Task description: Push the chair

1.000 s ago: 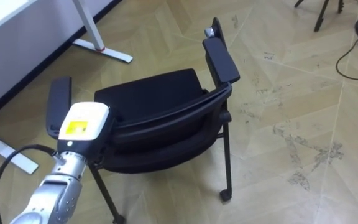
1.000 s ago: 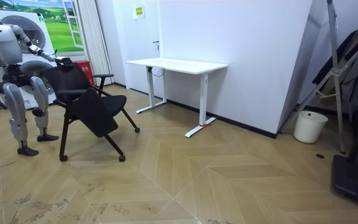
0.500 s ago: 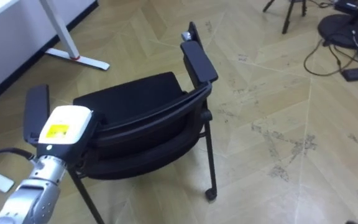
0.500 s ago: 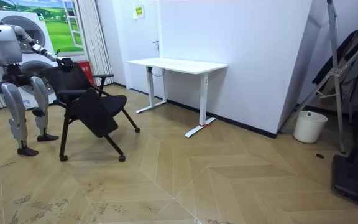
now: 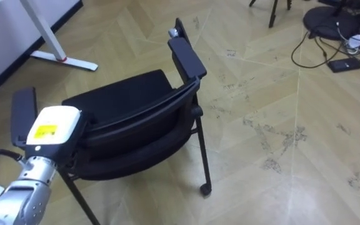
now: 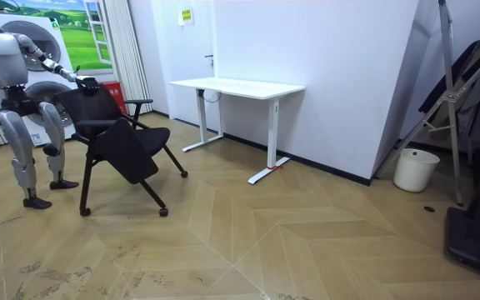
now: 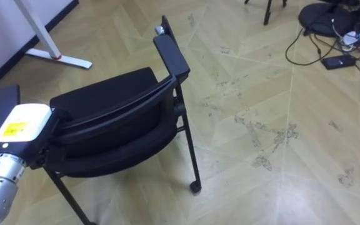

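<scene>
A black chair (image 5: 130, 115) with armrests and small casters stands on the wood floor just in front of me, its backrest towards me. My left hand (image 5: 47, 130) rests at the backrest's top left corner, beside the left armrest (image 5: 22, 115). Its back faces the camera and its fingers are hidden behind the backrest. In the room view I stand behind the chair (image 6: 123, 137) at the room view's left, with my left arm stretched out to the backrest (image 6: 86, 85).
A white desk (image 6: 236, 87) stands by the wall past the chair, its foot (image 5: 64, 60) on the floor at upper left. Cables and small devices (image 5: 342, 56) lie at upper right near tripod legs (image 5: 272, 12). A white bin (image 6: 415, 169) stands far off.
The eye view has shifted, which is the camera's own move. My left hand stays on the backrest. In the room view the chair stands in the same place.
</scene>
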Tool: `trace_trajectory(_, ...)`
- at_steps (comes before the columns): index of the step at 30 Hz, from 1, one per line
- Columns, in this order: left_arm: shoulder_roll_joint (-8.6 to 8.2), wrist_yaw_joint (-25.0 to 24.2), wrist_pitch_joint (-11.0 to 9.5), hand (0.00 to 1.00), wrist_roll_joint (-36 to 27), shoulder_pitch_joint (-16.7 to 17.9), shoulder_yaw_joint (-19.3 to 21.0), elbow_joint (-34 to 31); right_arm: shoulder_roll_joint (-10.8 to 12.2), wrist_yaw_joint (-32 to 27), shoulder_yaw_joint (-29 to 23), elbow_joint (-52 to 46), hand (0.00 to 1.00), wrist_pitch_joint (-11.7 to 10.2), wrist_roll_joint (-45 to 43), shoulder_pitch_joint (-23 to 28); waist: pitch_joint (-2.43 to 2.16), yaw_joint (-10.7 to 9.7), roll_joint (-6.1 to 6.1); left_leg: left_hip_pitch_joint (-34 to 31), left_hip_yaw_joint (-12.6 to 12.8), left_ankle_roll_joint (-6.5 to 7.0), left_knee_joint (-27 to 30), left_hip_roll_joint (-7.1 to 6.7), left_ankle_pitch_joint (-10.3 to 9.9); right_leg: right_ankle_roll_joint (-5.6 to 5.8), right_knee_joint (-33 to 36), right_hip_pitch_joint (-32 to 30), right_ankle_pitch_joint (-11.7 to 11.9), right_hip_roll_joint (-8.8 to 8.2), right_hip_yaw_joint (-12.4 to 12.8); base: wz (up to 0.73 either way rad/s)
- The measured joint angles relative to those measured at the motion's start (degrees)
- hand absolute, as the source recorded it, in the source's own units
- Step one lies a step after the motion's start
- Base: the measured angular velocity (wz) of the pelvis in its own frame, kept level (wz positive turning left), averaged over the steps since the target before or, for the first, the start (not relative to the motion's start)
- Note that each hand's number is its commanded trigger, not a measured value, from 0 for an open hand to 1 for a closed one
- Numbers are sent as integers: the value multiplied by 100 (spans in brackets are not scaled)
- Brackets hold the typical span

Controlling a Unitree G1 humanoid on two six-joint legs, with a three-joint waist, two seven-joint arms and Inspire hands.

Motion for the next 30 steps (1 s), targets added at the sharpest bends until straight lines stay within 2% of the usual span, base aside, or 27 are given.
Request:
trace_trajectory(6, -60, -245, 23, 100, 47, -155, -9, -78, -299, 428, 724, -198, 0, 131, -709, -611, 20, 264, -31, -5, 15, 0, -2, 18, 0, -6, 5, -30, 4, 19, 24, -2)
trace_trajectory(9, -112, -246, 20, 100, 123, -161, -20, -159, -305, 591, 948, -340, 0, 183, -1006, -632, 27, 349, -46, -5, 8, -1, -17, 17, 0, -6, 3, -39, 4, 18, 16, -1)
trace_trajectory(11, -154, -245, 43, 100, 203, -192, -85, -219, -322, 766, 1256, -371, 0, 201, -1084, -707, 40, 506, -68, 45, 4, -1, -50, 18, 0, -6, 2, -21, 4, 22, 17, -7)
trace_trajectory(16, -170, -350, 99, 100, 208, -320, -244, -371, -327, 1356, 2038, -375, 0, 283, -1422, -919, 73, 631, -125, 11, -58, -1, -58, 16, 0, -6, -19, -6, 4, 9, -119, 7)
trace_trajectory(20, -211, -389, 73, 100, 248, -447, -409, -375, -336, 1829, 2537, -366, 0, 312, -1930, -979, 71, 825, -133, 42, -167, -1, -68, 8, 1, -6, -99, 80, 4, 7, -174, 8)
trace_trajectory(24, -238, -465, 55, 100, 251, -453, -484, -455, -380, 2126, 2770, -336, 0, 341, -2069, -1015, 71, 948, -135, 101, -208, -2, -117, 11, 1, -6, -116, 132, 4, 11, -253, 4)
trace_trajectory(26, -239, -479, 53, 100, 305, -456, -526, -512, -403, 2287, 2871, -331, 0, 439, -2329, -1158, 71, 993, -135, 125, -224, -2, -162, 7, 2, -6, -115, 131, 4, 12, -278, 0)
trace_trajectory(30, -252, -475, 56, 100, 325, -457, -611, -543, -462, 2599, 3063, -327, 0, 440, -2795, -1483, 75, 1079, -175, 238, -338, -3, -190, -3, 2, -6, -111, 237, 4, 11, -336, 0)
